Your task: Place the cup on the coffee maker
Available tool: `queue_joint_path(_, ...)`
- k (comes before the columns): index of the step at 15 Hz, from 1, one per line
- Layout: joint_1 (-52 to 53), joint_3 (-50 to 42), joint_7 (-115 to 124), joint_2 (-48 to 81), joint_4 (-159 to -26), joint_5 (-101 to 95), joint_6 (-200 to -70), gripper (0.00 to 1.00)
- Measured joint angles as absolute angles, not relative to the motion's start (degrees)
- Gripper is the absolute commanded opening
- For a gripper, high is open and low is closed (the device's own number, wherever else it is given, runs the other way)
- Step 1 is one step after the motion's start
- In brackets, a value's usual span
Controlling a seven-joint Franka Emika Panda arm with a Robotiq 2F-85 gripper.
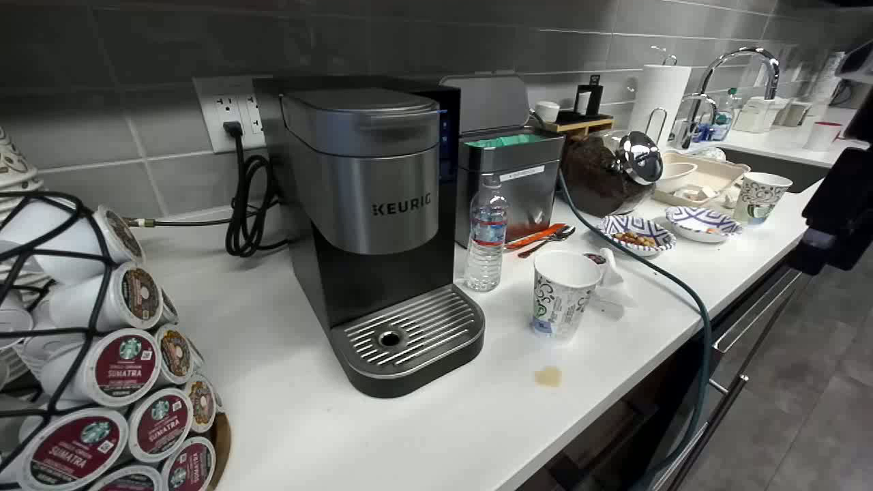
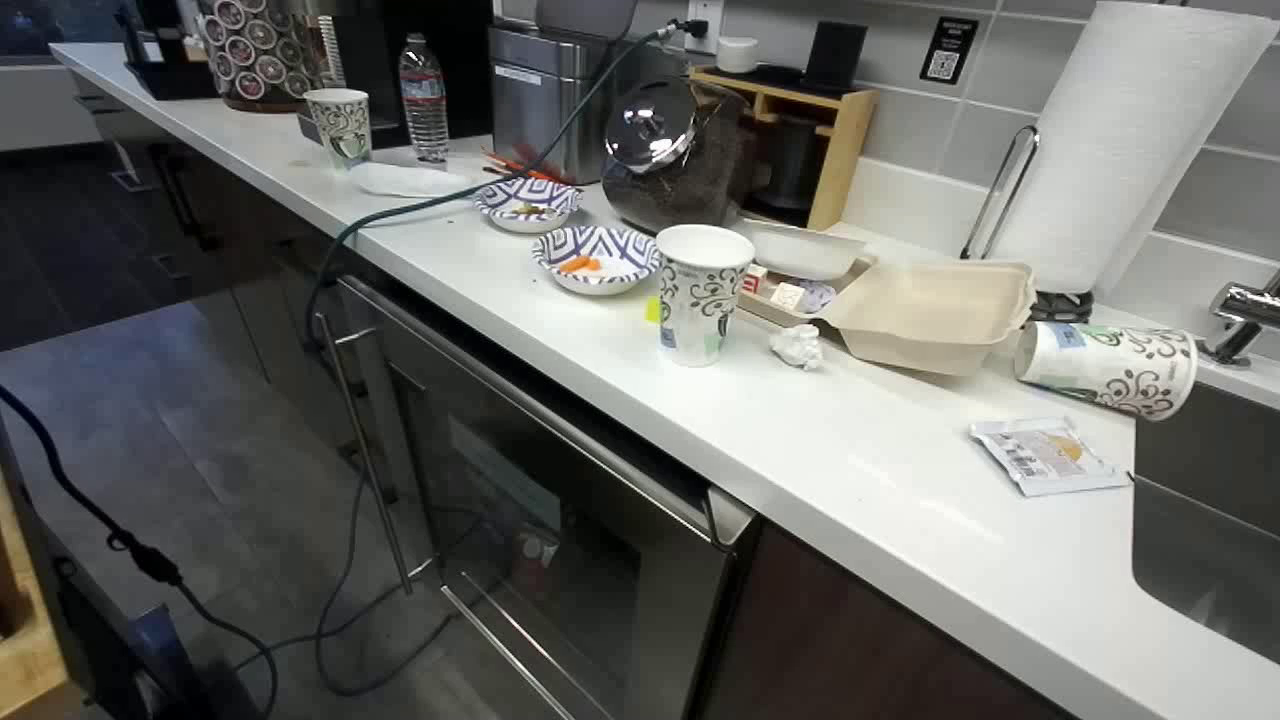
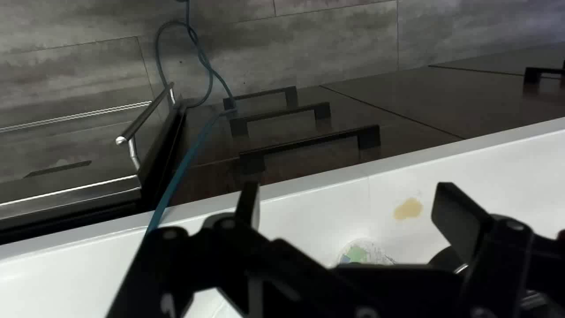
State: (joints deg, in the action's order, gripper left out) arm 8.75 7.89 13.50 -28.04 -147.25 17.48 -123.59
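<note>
Cup (image 1: 565,296) stands upright on the white table (image 1: 409,436), which runs along the tiled wall (image 1: 181,181). Next in size, the dark grey and black coffee maker (image 1: 382,177) sits near the cup but apart from it, with a metal bin (image 1: 508,194) just beside it. The wrist view shows the gripper (image 3: 348,194) spread wide, part of the cup visible beyond its black body. A clear water bottle (image 1: 486,235) stands closer to the wall than the cup. Two shallow patterned bowls (image 2: 600,243) follow, then a tan stain (image 1: 548,376) just beside the cup.
</note>
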Motion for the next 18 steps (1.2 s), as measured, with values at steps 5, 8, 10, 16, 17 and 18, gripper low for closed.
queue_joint_path(5, 8.75, 7.89, 13.49, -28.04, -147.25, 17.48, -123.59, 1.00)
queue_joint_path(8, 8.75, 7.89, 13.49, -28.04, -147.25, 17.48, -123.59, 1.00)
queue_joint_path(10, 8.75, 7.89, 13.49, -28.04, -147.25, 17.48, -123.59, 1.00)
queue_joint_path(16, 5.89, 10.73, 22.93, -24.10, -141.71, 14.77, -125.05, 1.00)
queue_joint_path(17, 5.31, 11.32, 25.37, -22.24, -139.60, 14.02, -125.19, 1.00)
queue_joint_path(18, 4.79, 11.88, 27.86, -20.24, -137.45, 13.37, -125.19, 1.00)
